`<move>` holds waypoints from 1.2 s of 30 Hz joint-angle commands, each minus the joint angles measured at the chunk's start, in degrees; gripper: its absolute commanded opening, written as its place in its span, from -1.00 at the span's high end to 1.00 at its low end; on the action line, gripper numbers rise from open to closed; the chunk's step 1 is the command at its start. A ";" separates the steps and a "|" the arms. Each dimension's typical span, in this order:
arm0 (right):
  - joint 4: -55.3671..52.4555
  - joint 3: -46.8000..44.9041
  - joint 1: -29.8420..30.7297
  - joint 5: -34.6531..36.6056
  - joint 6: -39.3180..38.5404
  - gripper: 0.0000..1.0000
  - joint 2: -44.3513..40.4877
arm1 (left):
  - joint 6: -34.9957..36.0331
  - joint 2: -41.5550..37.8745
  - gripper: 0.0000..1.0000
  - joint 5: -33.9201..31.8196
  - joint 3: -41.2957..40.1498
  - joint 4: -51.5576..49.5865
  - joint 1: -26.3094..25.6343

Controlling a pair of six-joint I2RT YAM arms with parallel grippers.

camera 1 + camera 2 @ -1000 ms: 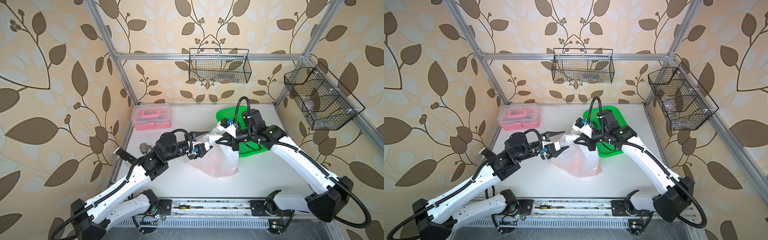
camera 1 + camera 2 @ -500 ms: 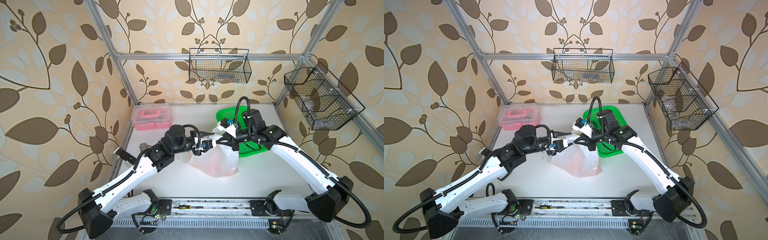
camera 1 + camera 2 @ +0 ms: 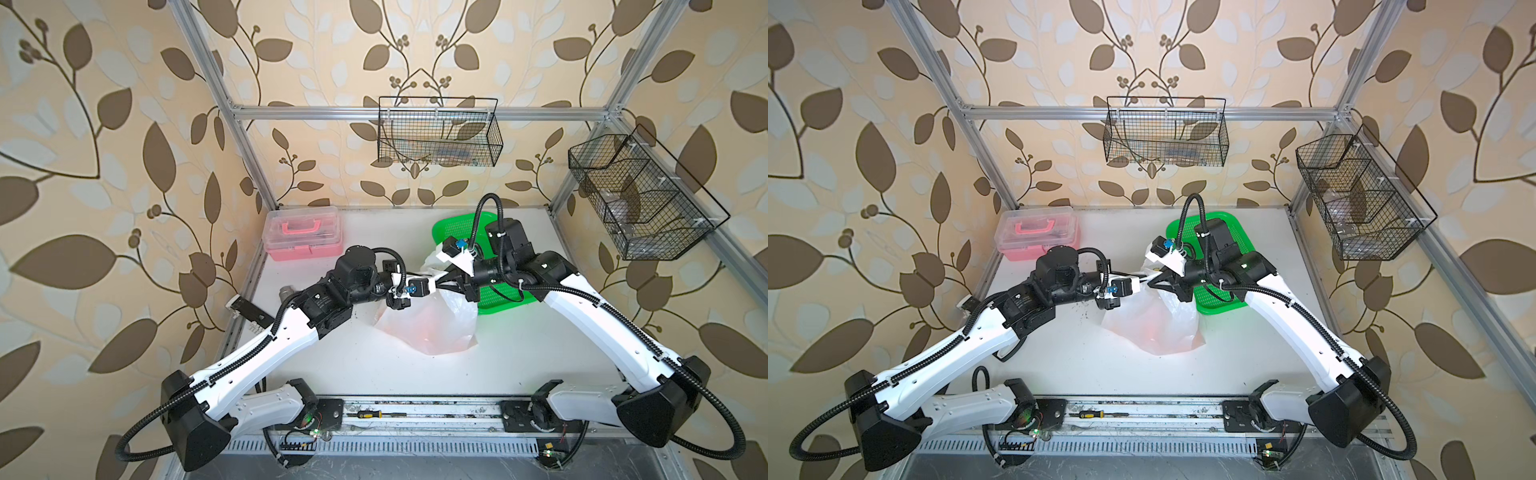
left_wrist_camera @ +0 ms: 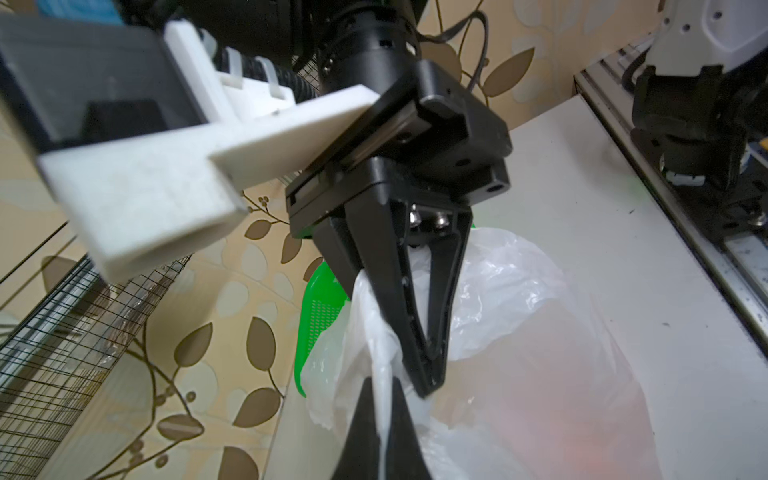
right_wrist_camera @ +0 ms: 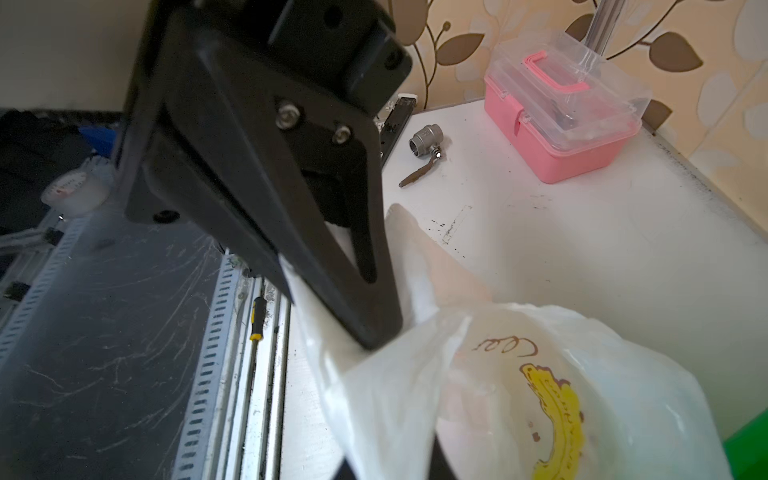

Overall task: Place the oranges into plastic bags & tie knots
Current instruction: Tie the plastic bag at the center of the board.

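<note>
The translucent white plastic bag (image 3: 428, 328) (image 3: 1154, 328) lies mid-table, its top pulled up into a twisted handle strand. The oranges show only as an orange glow through the film (image 4: 582, 415). My left gripper (image 3: 434, 284) (image 3: 1140, 283) (image 4: 384, 415) is shut on that strand. My right gripper (image 3: 448, 277) (image 3: 1153, 279) (image 4: 430, 384) sits tip to tip with it at the bag's top. In the right wrist view, bag film with a yellow print (image 5: 557, 415) drapes over the right gripper (image 5: 392, 465) and hides its tips. The left gripper (image 5: 374, 336) is right in front of it.
A green mesh basket (image 3: 457, 224) (image 3: 1237, 226) sits under the right wrist. A pink box (image 3: 303, 232) (image 5: 561, 124) stands at the back left, with a metal valve (image 3: 286, 291) (image 5: 424, 145) near the left edge. Wire baskets (image 3: 436, 133) hang on the walls.
My left arm reached right to the top of the bag, and its jaws went from open to shut on the handle strand. The right arm stayed in place.
</note>
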 commanded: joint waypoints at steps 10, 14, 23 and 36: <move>6.16 -10.12 0.27 15.73 2.77 -0.68 -8.78 | 1.34 -1.57 1.00 -0.36 1.12 -0.12 0.38; 12.84 -13.74 0.40 18.27 5.85 -0.61 -9.43 | 0.56 -1.87 1.00 -0.03 1.05 0.85 0.38; 22.59 -16.67 0.41 22.86 10.29 0.94 -10.42 | 0.48 -3.34 1.00 -1.21 -0.50 1.47 0.38; 20.21 -14.05 -0.08 17.84 11.83 1.00 -12.86 | 5.88 -3.15 1.00 -11.25 -7.60 11.20 -0.99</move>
